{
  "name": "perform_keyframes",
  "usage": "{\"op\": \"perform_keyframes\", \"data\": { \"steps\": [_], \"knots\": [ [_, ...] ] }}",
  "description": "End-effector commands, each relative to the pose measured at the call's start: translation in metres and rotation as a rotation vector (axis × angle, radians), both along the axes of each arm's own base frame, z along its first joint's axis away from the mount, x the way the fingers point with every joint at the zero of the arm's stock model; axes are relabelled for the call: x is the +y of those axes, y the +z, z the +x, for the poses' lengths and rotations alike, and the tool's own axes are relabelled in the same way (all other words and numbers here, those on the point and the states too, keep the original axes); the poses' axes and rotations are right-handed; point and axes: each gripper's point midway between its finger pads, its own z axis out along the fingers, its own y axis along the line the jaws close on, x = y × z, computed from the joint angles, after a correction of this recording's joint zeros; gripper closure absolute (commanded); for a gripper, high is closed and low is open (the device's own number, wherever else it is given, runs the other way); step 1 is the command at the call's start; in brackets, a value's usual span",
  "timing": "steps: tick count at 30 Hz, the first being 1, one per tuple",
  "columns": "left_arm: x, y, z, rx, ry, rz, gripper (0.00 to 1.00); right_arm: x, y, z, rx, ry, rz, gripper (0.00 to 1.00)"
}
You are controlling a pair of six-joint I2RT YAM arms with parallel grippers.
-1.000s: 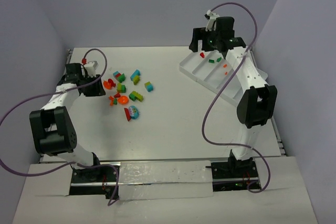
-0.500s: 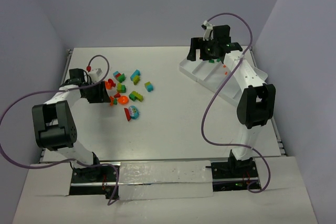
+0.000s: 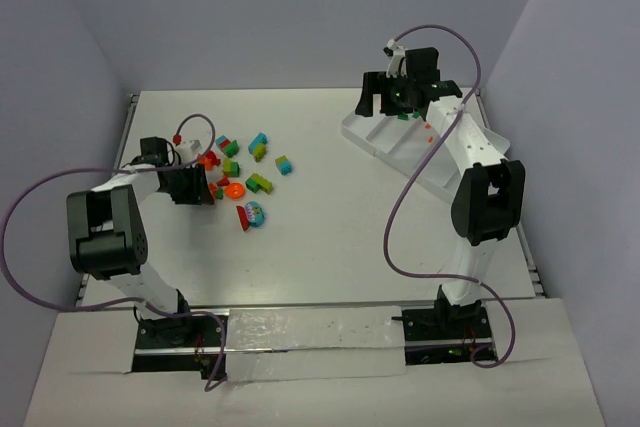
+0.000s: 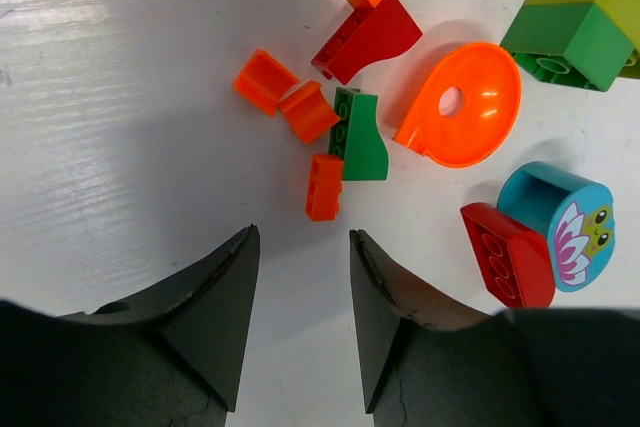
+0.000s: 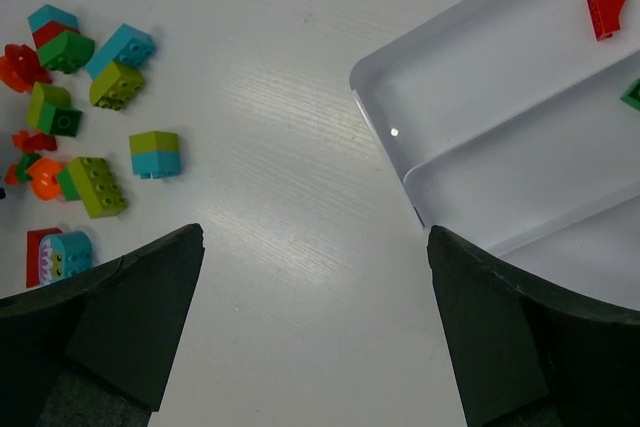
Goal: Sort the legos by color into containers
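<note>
The loose legos (image 3: pixel 240 169) lie in a pile at the left of the table. My left gripper (image 4: pixel 302 232) is open and holds nothing; it hovers low at the pile's near-left edge (image 3: pixel 195 188). A small orange brick (image 4: pixel 323 187) lies just beyond its fingertips, beside a green piece (image 4: pixel 360 137). An orange disc (image 4: pixel 460 104), a red brick (image 4: pixel 507 254) and a cyan flower piece (image 4: pixel 558 215) lie to the right. My right gripper (image 5: pixel 315 234) is wide open and empty over the far left end of the white tray (image 3: pixel 352 130). The containers hold a red brick (image 5: pixel 607 9) and a green one (image 5: pixel 632 95).
The tray (image 5: pixel 400 57) runs diagonally along the right side under my right arm. A cyan and yellow-green brick (image 5: pixel 155 154) sits at the pile's edge nearest the tray. Grey walls close the table at the back and both sides.
My left gripper has swung nearer and to the right, up to the pile's edge. My right gripper shifted slightly nearer over the tray's end, then held still, staying open.
</note>
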Motion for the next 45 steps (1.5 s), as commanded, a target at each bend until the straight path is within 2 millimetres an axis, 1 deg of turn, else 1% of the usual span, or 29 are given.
{"op": "perform_keyframes", "data": {
  "steps": [1,11,19,29,36,39,41,44,45],
  "knots": [
    [0.000,-0.003,0.011,-0.043,-0.031,0.029,0.50,0.006,0.020,0.005,-0.040,0.009,0.018,0.00],
    [-0.005,-0.008,0.020,-0.076,-0.043,0.102,0.52,0.007,0.016,0.005,-0.026,0.014,0.014,0.00],
    [-0.011,-0.011,0.020,-0.087,-0.073,0.141,0.57,0.008,0.015,0.005,-0.021,0.020,0.011,0.00],
    [-0.009,-0.012,0.011,-0.087,-0.092,0.171,0.65,0.008,0.016,0.005,-0.021,0.025,0.014,0.00],
    [-0.007,-0.007,0.012,-0.104,-0.094,0.184,0.76,0.012,0.018,0.002,-0.021,0.033,0.021,0.00],
    [-0.009,-0.001,0.012,-0.113,-0.103,0.177,0.82,0.015,0.017,-0.002,-0.019,0.041,0.020,0.00],
    [-0.011,0.007,0.011,-0.126,-0.113,0.170,0.87,0.017,0.019,-0.004,-0.020,0.045,0.027,0.00],
    [-0.013,0.032,0.012,-0.188,-0.122,0.168,1.00,0.032,0.025,-0.016,-0.013,0.079,0.079,0.00],
    [-0.013,0.044,0.013,-0.222,-0.124,0.171,1.00,0.039,0.027,-0.022,-0.009,0.106,0.109,0.00]
  ]
}}
